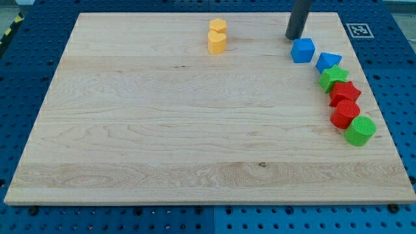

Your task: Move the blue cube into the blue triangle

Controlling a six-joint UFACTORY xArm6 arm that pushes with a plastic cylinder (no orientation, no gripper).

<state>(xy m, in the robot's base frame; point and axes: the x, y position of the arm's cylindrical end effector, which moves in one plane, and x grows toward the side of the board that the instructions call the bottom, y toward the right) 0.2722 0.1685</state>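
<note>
- the blue cube (303,50) sits near the worktop's (162,130) top right, just beside the blue triangle (328,62).
- my tip (295,37) stands just above-left of the cube; no claw, nothing held.
- likely light, stiff, slides easily; push its upper-left face squarely.

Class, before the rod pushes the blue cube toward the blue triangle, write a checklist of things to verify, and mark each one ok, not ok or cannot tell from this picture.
1. My tip in view: ok, just up and left of the blue cube.
2. Tip touching the cube: cannot tell; they look very close.
3. Tip on the cube's far side from the blue triangle: ok, so a push toward the view's lower right suits.
4. Gap between cube and triangle free of blocks: ok.
5. Neighbours at risk: not ok; the green star sits against the triangle.
6. Yellow blocks out of the way: ok.
</note>
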